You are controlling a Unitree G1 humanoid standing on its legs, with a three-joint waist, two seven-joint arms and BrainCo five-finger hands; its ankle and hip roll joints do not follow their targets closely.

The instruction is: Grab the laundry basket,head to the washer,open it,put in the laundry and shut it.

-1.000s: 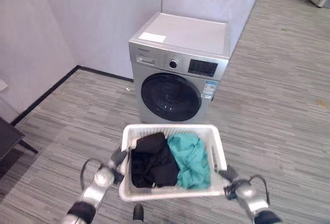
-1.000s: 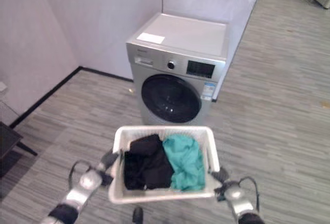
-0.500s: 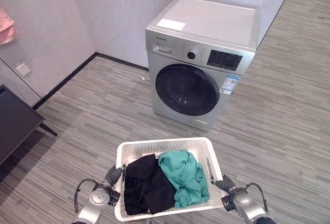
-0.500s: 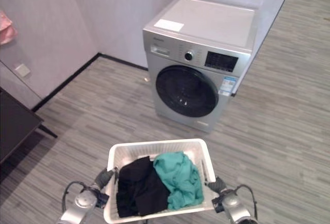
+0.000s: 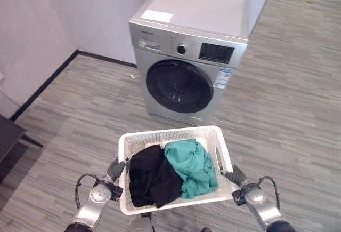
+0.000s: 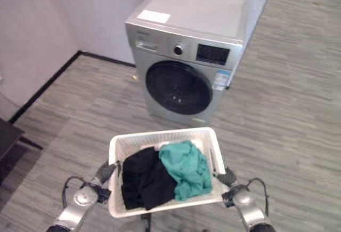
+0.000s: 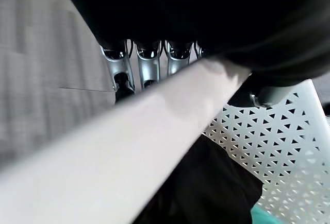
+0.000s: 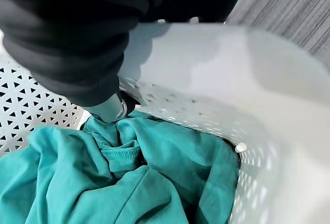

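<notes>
I hold a white lattice laundry basket [image 5: 170, 132] in front of me, above the floor. A black garment [image 5: 151, 176] and a teal garment [image 5: 193, 167] lie in it. My left hand [image 5: 114, 169] grips the left rim, its fingers [image 7: 119, 72] curled under the rim [image 7: 129, 147]. On the opposite side my right hand [image 5: 236, 177] grips the rim [image 8: 206, 64], its thumb [image 8: 111, 108] hooked inside over the teal cloth [image 8: 103, 183]. The silver front-loading washer [image 5: 186, 56] stands a short way ahead, its round dark door [image 5: 179, 86] shut.
The washer backs onto a pale wall with a black skirting [image 5: 48, 82] that runs along the left. A dark low table [image 5: 8, 138] shows at the left edge. Grey plank floor [image 5: 277, 109] spreads between me and the washer and to its right.
The camera has swung, and the washer looks a little nearer than a second ago. Both hands keep the same hold on the basket, and the clothes lie as before.
</notes>
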